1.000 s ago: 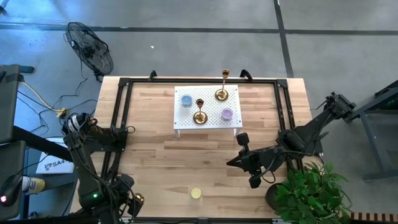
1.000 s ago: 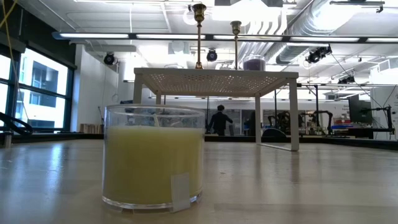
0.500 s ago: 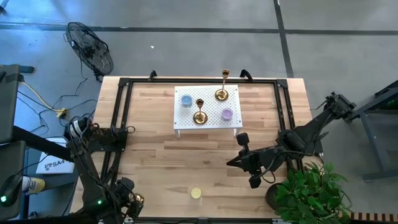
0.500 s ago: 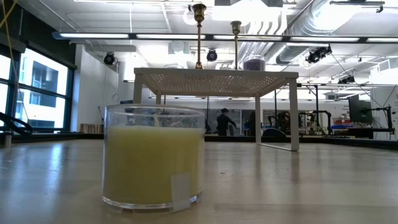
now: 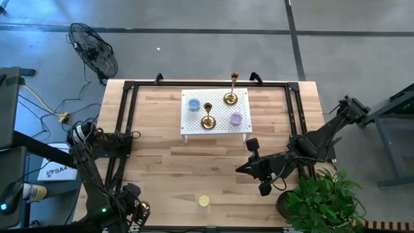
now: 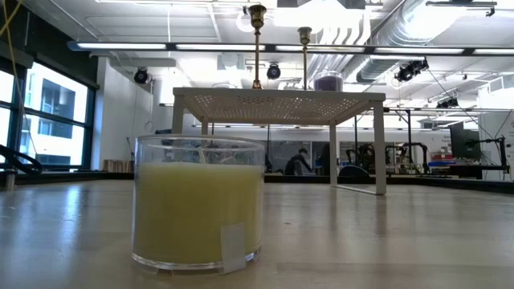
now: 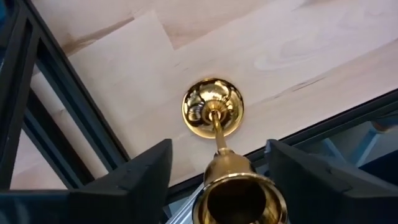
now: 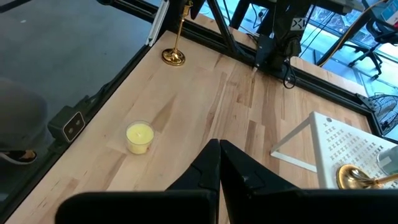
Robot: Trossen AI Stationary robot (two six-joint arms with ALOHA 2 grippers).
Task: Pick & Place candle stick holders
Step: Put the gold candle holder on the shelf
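Note:
One gold candle stick holder [image 7: 212, 107] stands upright on its round base at the table's near left corner [image 5: 145, 207]. My left gripper [image 7: 219, 143] points down over it, open, with a finger on either side of its top cup [image 7: 237, 198]. Two more candle stick holders [image 5: 207, 120] [image 5: 230, 97] stand on a white perforated stand [image 5: 194, 126] at the far middle. My right gripper [image 5: 240, 169] hangs shut above the table's near right part, and nothing is between its fingers [image 8: 219, 168]. My left gripper comes from above with its fingers level with the holder's top cup. A gap shows between the cup and one finger [image 7: 149, 177]. I cannot tell whether the other finger [image 7: 298, 180] touches the cup's rim. The holder stands upright on the table.
A yellow candle in a glass [image 5: 204, 201] stands near the front edge, between the arms. A blue candle [image 5: 193, 104] and a purple candle [image 5: 236, 119] sit on the stand. A black frame [image 5: 126, 129] runs round the table, close to the holder. A potted plant [image 5: 320, 200] stands at the near right.
My left arm's elbow has sunk a little, while its gripper stays over the candle stick holder at the near left corner. Nothing on the table has moved.

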